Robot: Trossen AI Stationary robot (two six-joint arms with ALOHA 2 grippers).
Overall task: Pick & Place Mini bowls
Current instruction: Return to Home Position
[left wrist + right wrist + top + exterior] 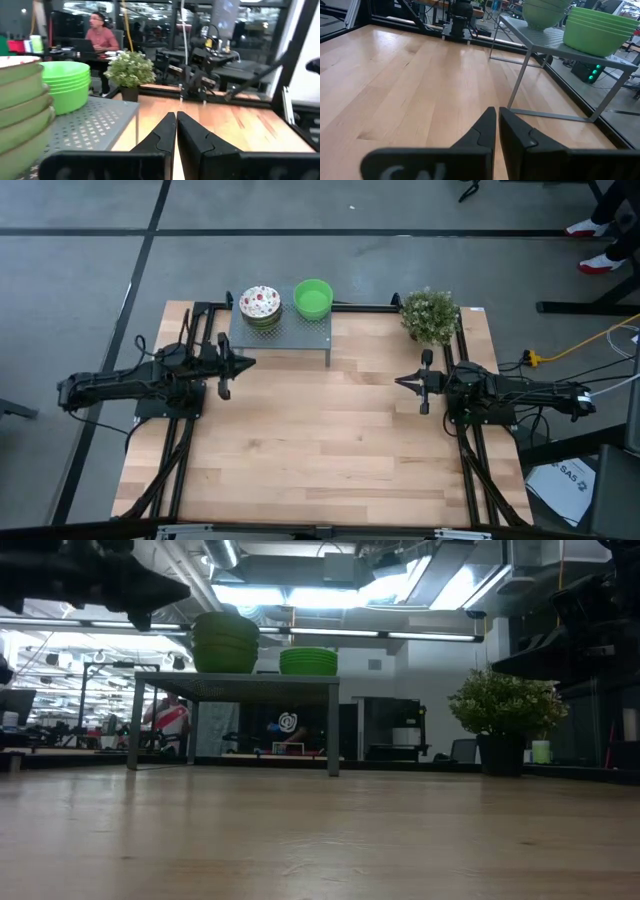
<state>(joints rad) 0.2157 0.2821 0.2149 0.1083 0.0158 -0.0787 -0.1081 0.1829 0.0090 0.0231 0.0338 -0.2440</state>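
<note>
Two stacks of mini bowls stand on a small grey perforated stand at the table's far edge. The left stack has a white speckled bowl on top; the right stack is plain bright green. The low view shows both, the left stack taller than the right stack. My left gripper hovers shut at the stand's left near corner. My right gripper is shut over the table's right side, far from the bowls. Each wrist view shows its own shut gripper: left gripper, right gripper.
A bushy potted plant stands at the table's far right corner. The stand has thin metal legs with open space beneath. Bare wooden tabletop spreads between and in front of the arms. A person sits in the room beyond.
</note>
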